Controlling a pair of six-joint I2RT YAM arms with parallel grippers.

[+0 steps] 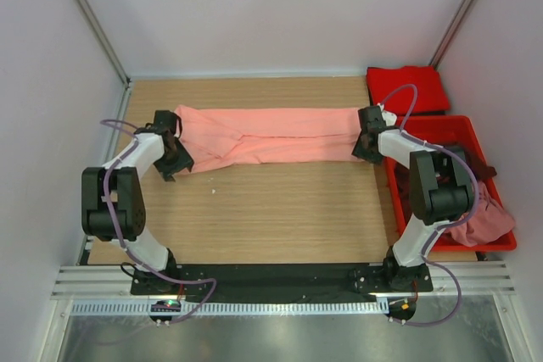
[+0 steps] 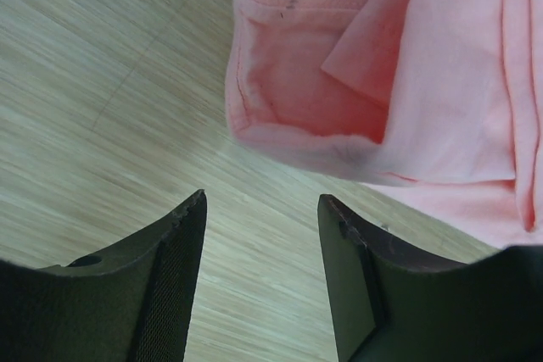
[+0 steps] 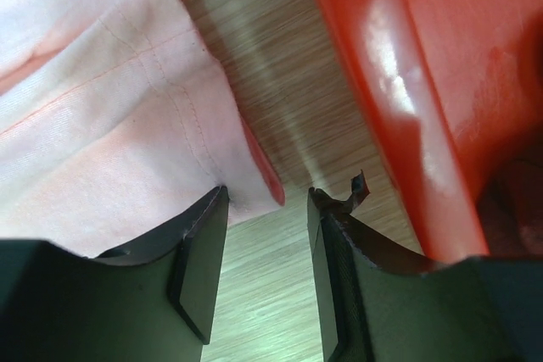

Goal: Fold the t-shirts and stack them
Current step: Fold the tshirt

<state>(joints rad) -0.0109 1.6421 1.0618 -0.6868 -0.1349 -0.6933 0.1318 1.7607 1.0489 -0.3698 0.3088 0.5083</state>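
Being limp and light, the salmon-pink t-shirt (image 1: 280,133) is likely best pinched at its end hems by the left gripper (image 2: 263,201) and right gripper (image 3: 267,192), both spread and empty.

no text legible — no labels, no signs

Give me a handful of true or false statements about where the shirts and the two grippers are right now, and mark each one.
1. The salmon-pink shirt lies stretched out between the two grippers. True.
2. The left gripper is clamped on cloth. False: its jaws are open, with only bare table between them.
3. A bright red shirt lies folded at the far right corner, outside the red bin. True.
4. The red bin is empty. False: a dusty pink shirt lies in it.
5. The right gripper hangs over the bin. False: it is at the salmon-pink shirt's right end, beside the bin's wall.
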